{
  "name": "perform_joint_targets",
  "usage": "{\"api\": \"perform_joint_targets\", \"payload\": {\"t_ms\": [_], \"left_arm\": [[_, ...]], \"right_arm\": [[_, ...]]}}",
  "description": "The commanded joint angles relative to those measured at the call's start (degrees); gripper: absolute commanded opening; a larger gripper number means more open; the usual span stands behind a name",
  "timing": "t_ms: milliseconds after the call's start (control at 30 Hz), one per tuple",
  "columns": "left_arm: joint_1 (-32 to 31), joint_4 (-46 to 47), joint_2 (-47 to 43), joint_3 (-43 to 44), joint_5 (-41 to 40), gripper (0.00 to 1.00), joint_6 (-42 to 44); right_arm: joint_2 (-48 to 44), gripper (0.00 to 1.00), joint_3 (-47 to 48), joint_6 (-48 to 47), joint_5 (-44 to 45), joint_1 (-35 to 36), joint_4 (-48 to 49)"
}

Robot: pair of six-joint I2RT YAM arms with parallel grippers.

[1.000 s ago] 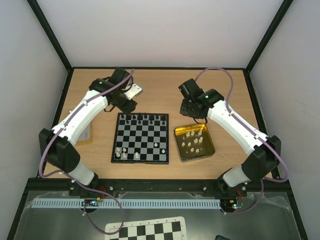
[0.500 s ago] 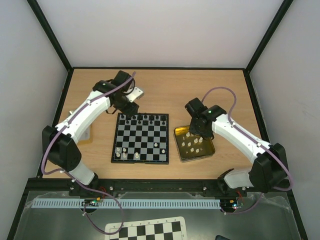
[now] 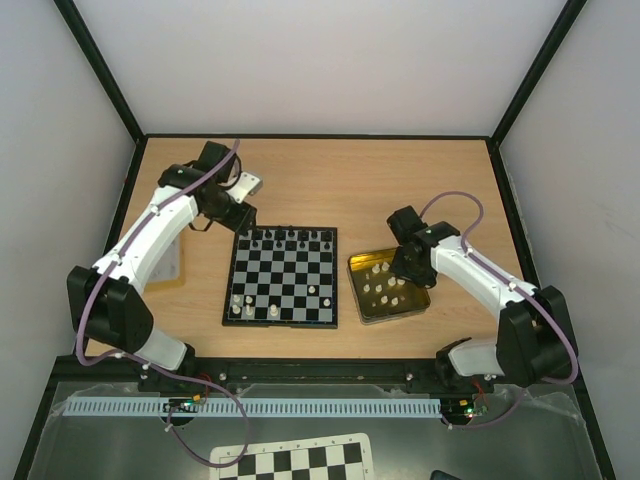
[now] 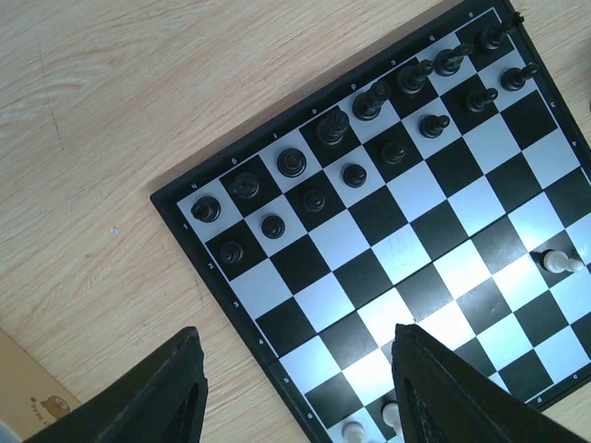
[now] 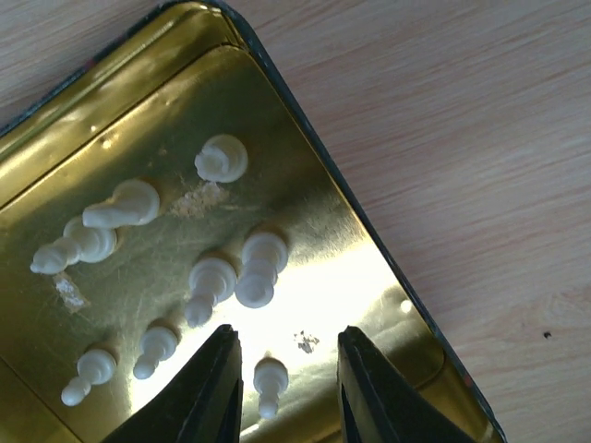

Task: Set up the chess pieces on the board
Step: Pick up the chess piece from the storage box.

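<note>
Hovering over the board (image 3: 285, 277) and tin (image 5: 111, 78) on the table (image 3: 330, 170).
Holding the left claw (image 4: 295, 369) wide and empty near the board's far-left corner, above black pieces (image 4: 354, 173) lined in two rows along the far edge; hanging the right claw (image 5: 282, 365) narrow and empty over the tin just right of the board, straddling one of the white pieces (image 5: 261, 268) without gripping; showing a few more at the board's near edge.

You are looking into a robotics lab test cell: plain white panel walls (image 3: 320, 60) held in black frame struts (image 3: 98, 62) box in a light wooden tabletop (image 3: 330, 175). A white left robot arm (image 3: 150, 232) and a white right robot arm (image 3: 480, 272) are bolted to a black rail (image 3: 320, 372) at its near edge.
</note>
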Motion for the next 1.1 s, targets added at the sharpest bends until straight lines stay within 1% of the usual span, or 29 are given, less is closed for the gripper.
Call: {"api": "perform_joint_targets", "payload": {"t_ms": [0, 667, 867, 1067], "left_arm": [[0.7, -0.8, -1.8, -1.2, 0.9, 0.56, -0.5], [1.9, -1.3, -2.7, -2.5, 0.1, 0.56, 0.2], [2.2, -1.2, -2.8, -3.0, -0.8, 0.56, 0.1], [2.3, -1.2, -2.9, -3.1, -2.0, 0.57, 0.2]], "right_arm": [[2.0, 0.28, 0.6, -1.9, -0.1, -1.5, 3.5], [6.2, 0.27, 0.3, -4.2, -1.8, -2.7, 6.7], [6.8, 0.25, -0.4, -4.5, -2.1, -2.9, 7.6], [7.3, 0.24, -1.3, -4.8, -2.1, -3.2, 8.3]]}}
